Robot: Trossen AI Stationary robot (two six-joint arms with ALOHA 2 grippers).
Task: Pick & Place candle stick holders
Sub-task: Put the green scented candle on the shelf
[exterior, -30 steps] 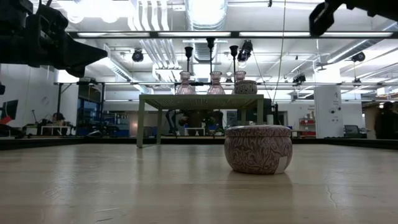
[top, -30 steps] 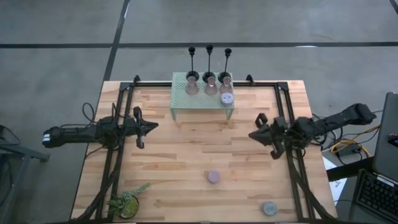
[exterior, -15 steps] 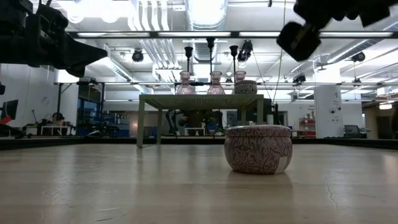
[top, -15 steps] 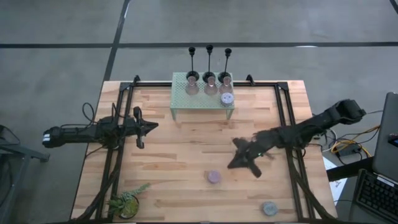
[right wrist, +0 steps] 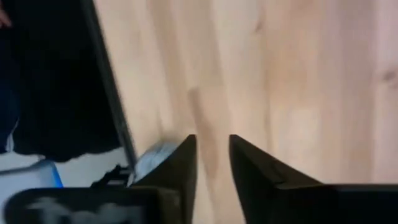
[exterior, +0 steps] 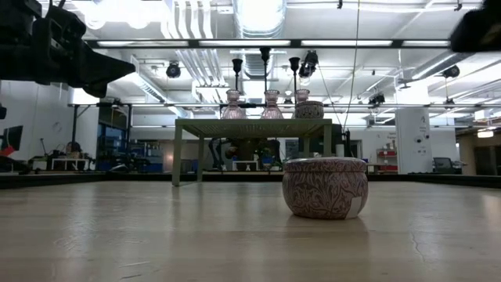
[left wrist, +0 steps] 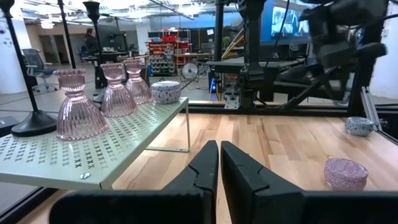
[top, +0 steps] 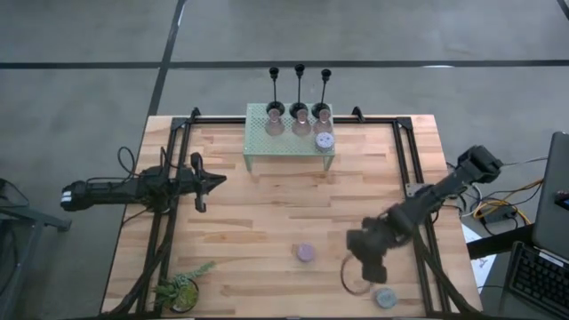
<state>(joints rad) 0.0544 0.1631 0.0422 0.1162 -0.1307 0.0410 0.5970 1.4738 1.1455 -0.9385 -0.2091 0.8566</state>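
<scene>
Bright overhead ceiling lights; right wrist view apparently motion-blurred.

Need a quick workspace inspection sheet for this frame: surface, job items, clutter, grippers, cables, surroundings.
Surface: wooden table, bare planks.
Job's things: three black stem holders, three pink glass cups and one puck at the mesh rack; lilac puck mid-table; grey puck near the front edge.
Clutter: potted plant, front left corner.
Grippers: left gripper shut, waiting at left; right gripper slightly open, beside the grey puck.
Cables: bundle off right edge.
Surroundings: workshop; a person far back.
</scene>
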